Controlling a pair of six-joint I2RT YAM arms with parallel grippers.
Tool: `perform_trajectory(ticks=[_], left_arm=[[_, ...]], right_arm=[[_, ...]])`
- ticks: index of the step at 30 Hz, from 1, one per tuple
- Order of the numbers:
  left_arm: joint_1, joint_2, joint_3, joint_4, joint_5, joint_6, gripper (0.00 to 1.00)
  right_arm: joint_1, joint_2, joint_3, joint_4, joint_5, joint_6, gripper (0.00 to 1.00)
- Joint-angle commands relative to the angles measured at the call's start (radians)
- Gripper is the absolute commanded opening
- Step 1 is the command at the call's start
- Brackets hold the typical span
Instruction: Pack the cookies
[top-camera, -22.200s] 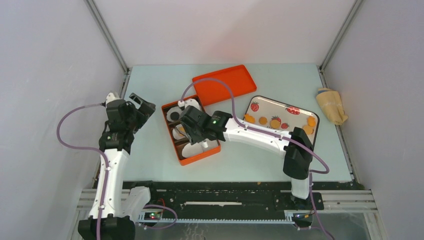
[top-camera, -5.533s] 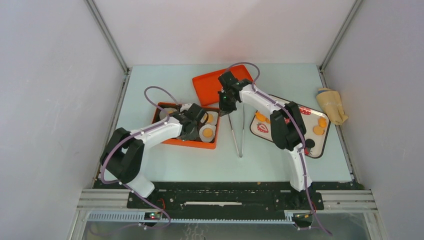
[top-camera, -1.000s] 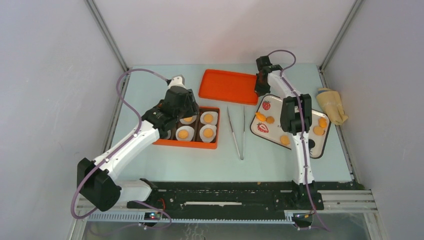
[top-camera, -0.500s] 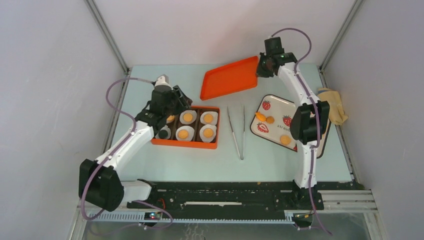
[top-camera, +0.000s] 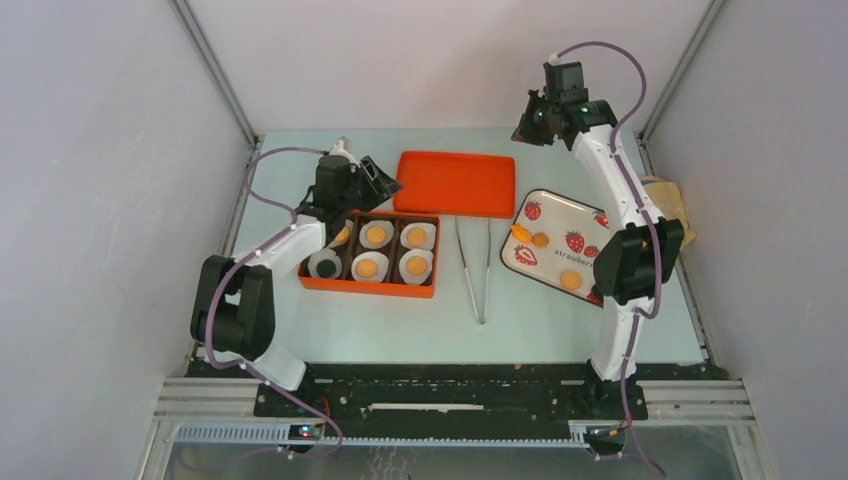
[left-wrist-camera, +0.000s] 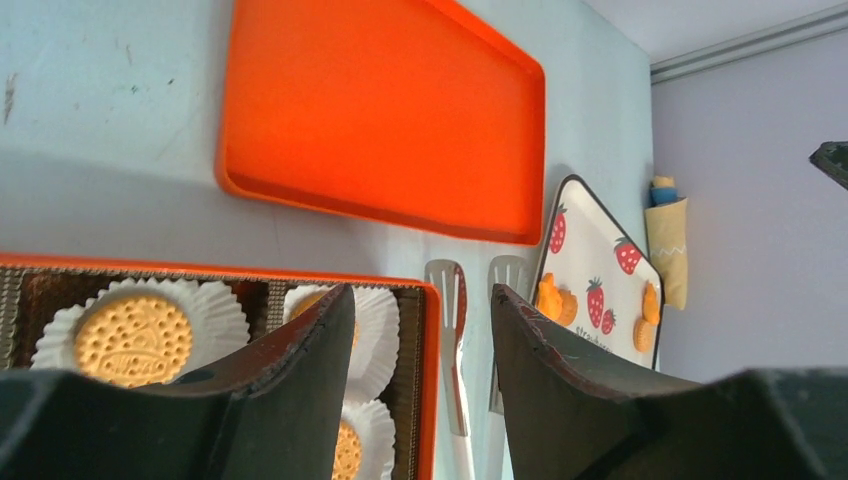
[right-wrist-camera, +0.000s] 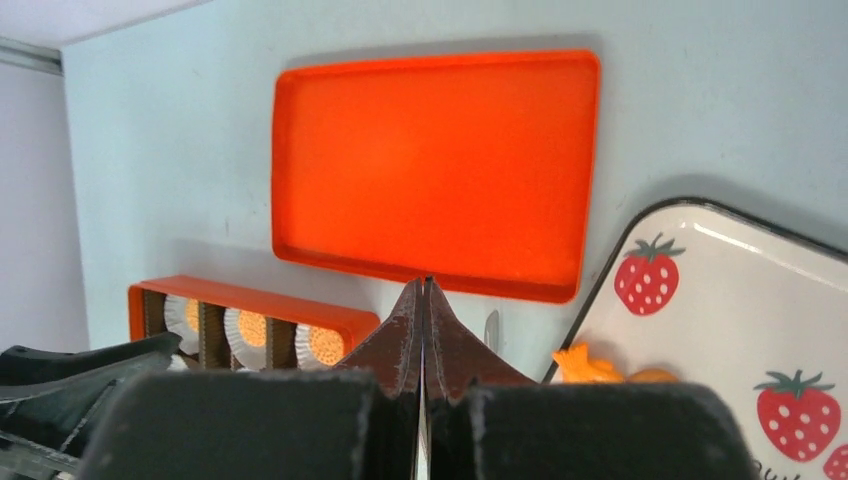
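Note:
The cookies (top-camera: 376, 234) lie in white paper cups inside the orange box (top-camera: 368, 290); others (top-camera: 540, 240) rest on the strawberry tray (top-camera: 556, 208). The orange lid (top-camera: 457, 183) lies flat on the table behind the box. My left gripper (top-camera: 385, 175) hovers open over the box's far edge, nothing between its fingers. In the left wrist view the left gripper (left-wrist-camera: 421, 292) frames the box corner, with a cookie (left-wrist-camera: 133, 340) to its left. My right gripper (top-camera: 522, 128) is shut and empty, raised above the lid's right end. In the right wrist view the right gripper (right-wrist-camera: 427, 282) looks down on the lid (right-wrist-camera: 435, 160).
Metal tongs (top-camera: 474, 265) lie between the box and the tray. A yellow cloth bundle (top-camera: 672, 205) sits at the table's right edge, partly behind the right arm. Walls close in the table on the left, the back and the right.
The lid, tilted up at its right end half a second ago, now lies flat nearer the box. The right gripper has risen away from it. The left gripper has swung toward the lid.

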Motion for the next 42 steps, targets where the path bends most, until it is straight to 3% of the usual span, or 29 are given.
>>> perform_trajectory(ticks=[1, 3, 8, 12, 19, 23, 28, 34, 42], left_arm=[[0.014, 0.012, 0.078, 0.071, 0.063, -0.02, 0.58], [0.014, 0.004, 0.059, 0.079, 0.063, -0.022, 0.58], [0.014, 0.006, 0.057, 0.067, 0.081, -0.003, 0.58], [0.014, -0.01, 0.056, 0.044, 0.07, 0.018, 0.57], [0.014, -0.004, 0.044, 0.041, 0.083, 0.012, 0.57], [0.013, 0.006, 0.033, 0.039, 0.085, 0.011, 0.56], [0.014, 0.014, 0.024, 0.048, 0.092, 0.003, 0.56], [0.013, 0.007, 0.019, 0.052, 0.105, 0.001, 0.56], [0.013, 0.007, 0.02, 0.052, 0.11, 0.001, 0.56]], right_arm=[[-0.005, 0.061, 0.171, -0.097, -0.017, -0.054, 0.0], [0.007, 0.111, 0.172, -0.117, -0.011, -0.078, 0.03], [0.058, 0.21, 0.119, -0.099, 0.036, -0.102, 0.24], [0.108, 0.269, 0.097, -0.109, 0.09, -0.136, 0.31], [0.168, 0.302, 0.03, -0.115, 0.1, -0.165, 0.33], [0.215, 0.271, -0.075, -0.073, 0.187, -0.193, 0.39], [0.209, 0.27, -0.082, -0.081, 0.309, -0.164, 0.39], [0.145, 0.272, -0.02, -0.066, 0.396, -0.106, 0.41], [0.093, 0.415, 0.194, -0.145, 0.407, -0.095, 0.44]])
